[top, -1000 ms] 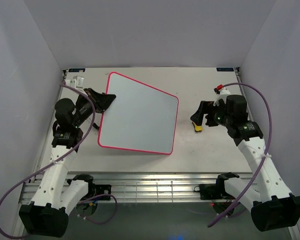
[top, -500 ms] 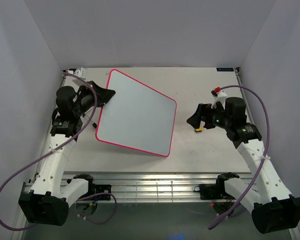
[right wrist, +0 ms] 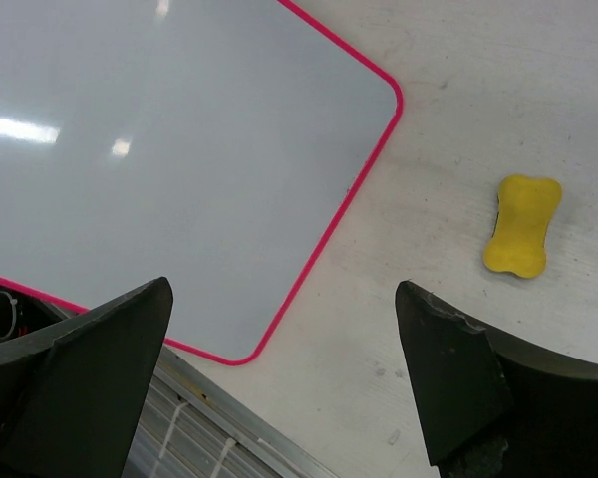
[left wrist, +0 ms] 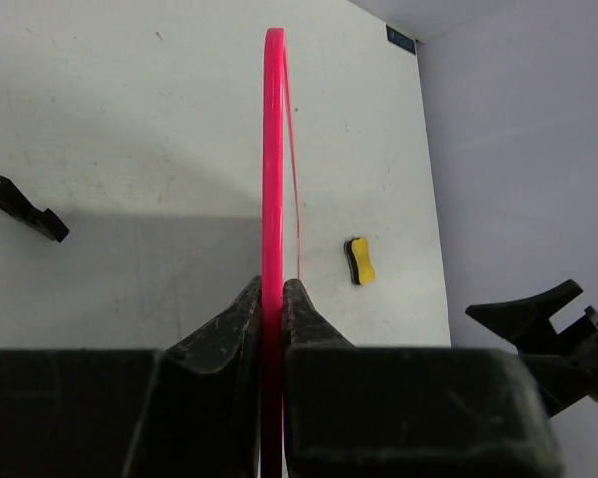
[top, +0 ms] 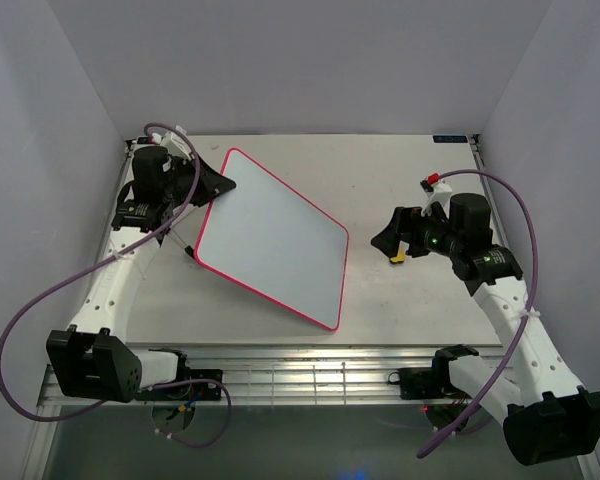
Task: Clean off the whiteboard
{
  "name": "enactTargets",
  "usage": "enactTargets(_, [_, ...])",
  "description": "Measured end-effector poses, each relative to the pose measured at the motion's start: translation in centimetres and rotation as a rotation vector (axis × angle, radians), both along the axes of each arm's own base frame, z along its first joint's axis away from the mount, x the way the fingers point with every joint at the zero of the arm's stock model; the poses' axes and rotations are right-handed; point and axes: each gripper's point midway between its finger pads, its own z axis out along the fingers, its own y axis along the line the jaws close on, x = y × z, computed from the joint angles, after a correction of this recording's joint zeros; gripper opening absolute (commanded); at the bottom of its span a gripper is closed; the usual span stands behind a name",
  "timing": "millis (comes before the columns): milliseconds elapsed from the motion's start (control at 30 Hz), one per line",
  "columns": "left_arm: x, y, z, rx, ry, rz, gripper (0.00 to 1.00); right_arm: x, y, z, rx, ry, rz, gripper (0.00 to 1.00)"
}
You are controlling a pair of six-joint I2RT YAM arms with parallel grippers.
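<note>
The whiteboard (top: pixel 275 240) is a blank white board with a thin pink-red frame, tilted up off the table at its far-left corner. My left gripper (top: pixel 218 185) is shut on that corner. In the left wrist view the whiteboard (left wrist: pixel 273 149) shows edge-on, pinched in the left gripper (left wrist: pixel 272 299). The small yellow eraser (top: pixel 398 254) lies on the table right of the board. My right gripper (top: pixel 385 240) hovers open just beside it, holding nothing. The right wrist view shows the whiteboard (right wrist: pixel 179 149), the eraser (right wrist: pixel 521 226) and the right gripper (right wrist: pixel 282 289) spread wide above the table.
A black-tipped grey stand leg (left wrist: pixel 25 209) pokes out under the raised left side of the board. A ribbed aluminium rail (top: pixel 300 365) runs along the table's near edge. Walls close in the left, right and back sides.
My left arm swung back toward the far-left corner, and the board it holds turned and sank a little. The right gripper opened slightly and barely moved.
</note>
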Motion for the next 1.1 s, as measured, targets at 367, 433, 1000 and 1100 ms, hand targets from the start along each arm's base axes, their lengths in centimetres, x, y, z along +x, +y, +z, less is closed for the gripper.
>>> enactTargets(367, [5.3,1.5,3.5,-0.05,-0.175,0.144,0.0,0.0,0.5,-0.3,0.015,0.019,0.023,0.9])
enactTargets(433, [6.0,1.6,5.0,-0.054,-0.264,0.145,0.0,0.0,0.6,-0.2,0.02,0.017,0.029,0.9])
enactTargets(1000, [12.4,10.8,9.0,0.015,-0.691,0.238,0.0,-0.8,1.5,-0.2,0.058,0.018,0.074,0.9])
enactTargets(1100, [12.0,12.6,9.4,0.019,-0.747,0.231,0.0,-1.0,1.8,0.0,0.063,0.014,0.085,0.9])
